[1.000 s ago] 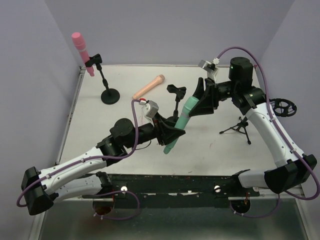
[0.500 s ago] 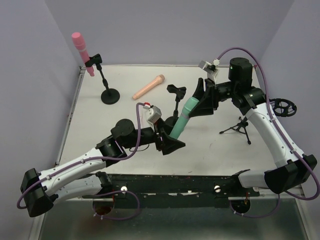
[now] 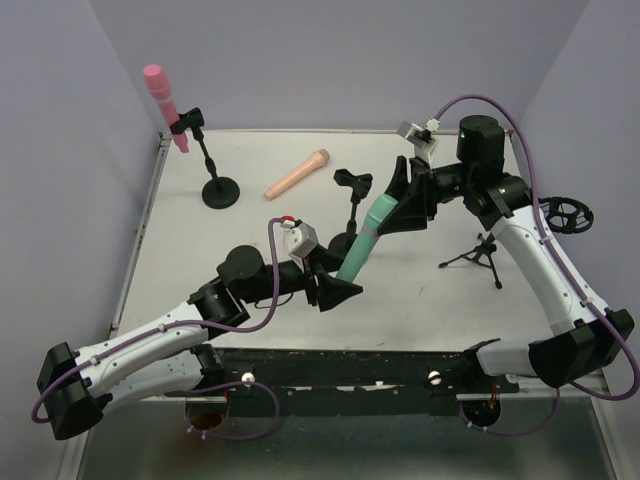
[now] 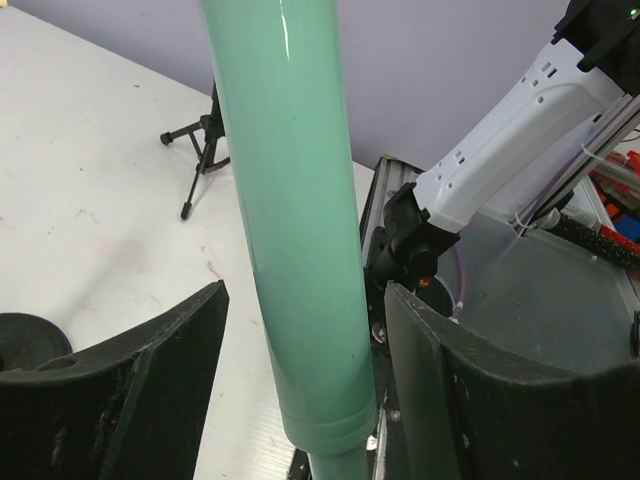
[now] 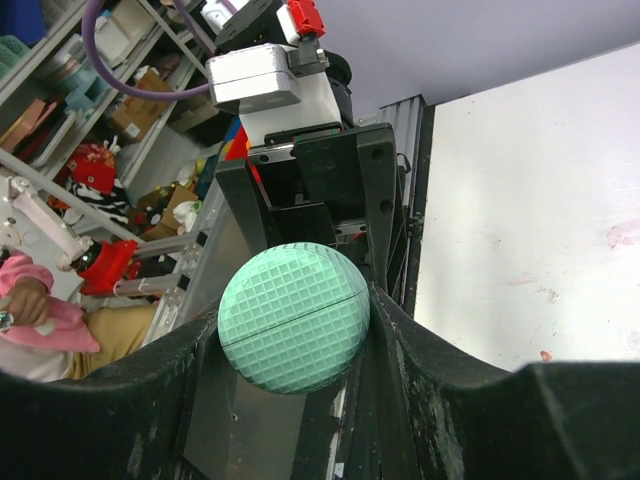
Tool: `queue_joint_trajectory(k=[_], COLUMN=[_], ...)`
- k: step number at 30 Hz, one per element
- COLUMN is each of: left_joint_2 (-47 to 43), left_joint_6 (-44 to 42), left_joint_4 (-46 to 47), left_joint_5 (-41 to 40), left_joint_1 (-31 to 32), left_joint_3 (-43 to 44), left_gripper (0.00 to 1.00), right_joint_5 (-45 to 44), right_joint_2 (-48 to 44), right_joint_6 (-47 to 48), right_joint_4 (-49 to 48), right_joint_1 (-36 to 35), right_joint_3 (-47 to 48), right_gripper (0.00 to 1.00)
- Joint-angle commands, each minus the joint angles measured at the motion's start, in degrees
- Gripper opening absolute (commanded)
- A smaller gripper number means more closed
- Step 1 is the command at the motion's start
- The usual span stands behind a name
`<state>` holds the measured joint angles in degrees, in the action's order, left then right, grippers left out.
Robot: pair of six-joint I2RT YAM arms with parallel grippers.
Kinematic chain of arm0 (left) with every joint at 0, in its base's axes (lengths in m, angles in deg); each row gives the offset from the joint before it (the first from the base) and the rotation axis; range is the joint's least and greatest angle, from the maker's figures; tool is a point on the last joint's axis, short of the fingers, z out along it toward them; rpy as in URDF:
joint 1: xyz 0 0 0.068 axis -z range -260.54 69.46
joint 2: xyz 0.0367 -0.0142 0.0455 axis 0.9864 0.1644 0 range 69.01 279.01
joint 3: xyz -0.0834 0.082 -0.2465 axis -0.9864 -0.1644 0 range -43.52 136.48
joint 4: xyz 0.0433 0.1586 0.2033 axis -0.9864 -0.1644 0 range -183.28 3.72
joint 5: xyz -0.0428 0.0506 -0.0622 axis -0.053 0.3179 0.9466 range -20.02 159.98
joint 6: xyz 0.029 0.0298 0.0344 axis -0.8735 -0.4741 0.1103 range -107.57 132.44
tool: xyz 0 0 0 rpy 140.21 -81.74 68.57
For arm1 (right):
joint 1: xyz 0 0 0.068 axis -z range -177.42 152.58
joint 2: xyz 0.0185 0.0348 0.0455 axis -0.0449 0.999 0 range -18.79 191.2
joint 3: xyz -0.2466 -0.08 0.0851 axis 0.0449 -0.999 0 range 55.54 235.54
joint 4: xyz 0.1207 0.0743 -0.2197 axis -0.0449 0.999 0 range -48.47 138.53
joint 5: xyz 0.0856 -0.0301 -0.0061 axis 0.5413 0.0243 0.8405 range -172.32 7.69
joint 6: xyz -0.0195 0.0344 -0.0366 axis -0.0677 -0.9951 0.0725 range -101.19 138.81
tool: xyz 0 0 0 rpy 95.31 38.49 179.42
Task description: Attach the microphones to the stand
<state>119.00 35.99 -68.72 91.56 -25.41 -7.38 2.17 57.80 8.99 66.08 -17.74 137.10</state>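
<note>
The mint green microphone [image 3: 362,240] hangs slanted over the table's middle. My right gripper [image 3: 400,205] is shut on its round gridded head [image 5: 293,317]. My left gripper [image 3: 335,290] is open around the handle's lower end [image 4: 300,250], with a gap on each side. The pink microphone [image 3: 163,100] is clipped in the round-base stand [image 3: 221,192] at the far left. The peach-orange microphone [image 3: 297,174] lies flat on the table at the back. An empty black clip stand [image 3: 352,183] stands just behind the green microphone.
A small black tripod stand [image 3: 478,255] stands at the right, also in the left wrist view [image 4: 200,150]. The right arm's white link [image 4: 500,130] is to the right of the green handle. Purple walls enclose the white table [image 3: 420,300].
My left gripper has slid down the green handle toward its lower end and the near edge. The right gripper and the microphone have stayed put.
</note>
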Motion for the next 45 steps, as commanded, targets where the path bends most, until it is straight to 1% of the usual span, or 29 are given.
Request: queue_joint_trajectory(k=[1,4,6,7,9,11,12,13,14,15,18,19,20,22,24,25,26,27,28,29,31,33,35,38,41,45], left_joint_2=[0.4,1.1,1.4,1.5,1.8,1.9,1.8,1.6,1.4,1.1,-1.3,-2.3,-3.6,-6.6,-9.9,-11.6,-13.0,-14.6,-15.6,-16.7,-17.8,-18.0,-17.7,-16.3,-14.8,-14.3], left_joint_6=[-2.8,-3.2,-3.2,-3.4,-3.7,-3.9,-4.1,-4.1,-4.2,-4.4,-4.7,-4.8,-4.8,-4.8,-5.6,-6.7,-7.8,-9.3,-10.9,-11.9,-14.4,-16.2,-17.5,-17.7,-17.0,-16.0], left_joint_4=[3.2,3.4,3.7,3.9,4.1,4.2,4.2,4.3,4.7,5.4,7.2,7.7,7.8,7.9,6.4,4.9,3.1,1.5,-0.6,-2.1,-4.0,-4.6,-3.9,-1.2,0.8,2.1], left_joint_5=[0.7,2.2,2.9,3.5,4.4,4.9,5.0,5.2,5.7,6.0,5.7,5.4,5.6,6.6,8.2,8.6,9.1,9.6,9.8,10.1,11.0,12.8,14.4,17.6,19.6,21.0], left_joint_1=[-0.5,-0.6,-0.9,-1.0,-1.3,-1.5,-1.7,-2.0,-2.2,-2.5,-3.9,-4.7,-5.8,-8.7,-12.5,-14.2,-15.6,-17.2,-18.3,-19.7,-22.0,-24.4,-26.5,-29.6,-31.5,-32.8], left_joint_3=[0.1,0.3,0.4,0.4,0.4,0.4,0.3,0.2,-0.1,-0.5,-2.9,-3.9,-4.6,-6.3,-7.4,-7.7,-7.6,-7.5,-7.1,-7.0,-6.6,-6.6,-6.5,-6.5,-6.3,-6.9], left_gripper=[0.7,0.67,0.58,0.52,0.34,0.21,0.12,0.06,0.03,0.01,0.0,0.0,0.0,0.0,0.0,0.0,0.0,0.0,0.0,0.0,0.0,0.0,0.0,0.0,0.0,0.0], right_joint_5=[4.7,4.9,5.2,5.2,5.2,5.4,5.5,5.6,5.5,5.3,4.5,4.6,4.9,5.7,2.8,0.4,-3.6,-9.1,-14.0,-18.3,-26.5,-29.2,-28.9,-28.4,-30.4,-30.6], right_joint_2=[-1.0,-1.0,-0.9,-0.9,-0.8,-0.8,-1.0,-1.1,-1.1,-1.1,-1.0,-0.8,-0.5,0.6,1.4,2.0,2.9,4.6,6.3,7.3,6.9,5.2,5.7,8.6,11.2,15.1], right_joint_6=[0.1,0.2,0.1,0.2,0.2,0.2,0.3,0.4,0.4,0.4,1.2,1.5,1.9,2.7,4.5,7.2,16.6,23.9,30.7,31.7,33.7,35.5,40.0,45.8,46.1,46.1], right_joint_4=[-0.2,-0.3,-0.2,-0.2,-0.3,-0.4,-0.4,-0.5,-0.6,-0.7,-0.7,-0.6,-0.5,-0.5,0.4,2.8,10.4,19.0,25.4,26.1,24.0,19.1,19.2,23.4,23.3,25.5], right_joint_1=[-0.3,-0.3,-0.3,-0.3,-0.2,-0.3,-0.3,-0.3,-0.3,-0.3,0.1,0.8,1.6,4.1,6.1,6.7,6.8,6.7,6.5,6.5,6.5,6.5,6.3,5.3,3.8,1.6], right_joint_3=[-0.4,-0.6,-0.6,-0.6,-0.8,-1.0,-1.0,-1.1,-1.3,-1.4,-1.1,-0.7,-0.3,1.2,2.5,4.0,7.2,11.0,14.1,15.5,15.0,11.5,10.8,12.9,15.0,19.1], right_gripper=[0.3,0.3,0.3,0.3,0.3,0.31,0.32,0.34,0.38,0.49,0.88,0.97,1.0,1.0,1.0,1.0,1.0,1.0,1.0,1.0,1.0,1.0,1.0,1.0,1.0,1.0])
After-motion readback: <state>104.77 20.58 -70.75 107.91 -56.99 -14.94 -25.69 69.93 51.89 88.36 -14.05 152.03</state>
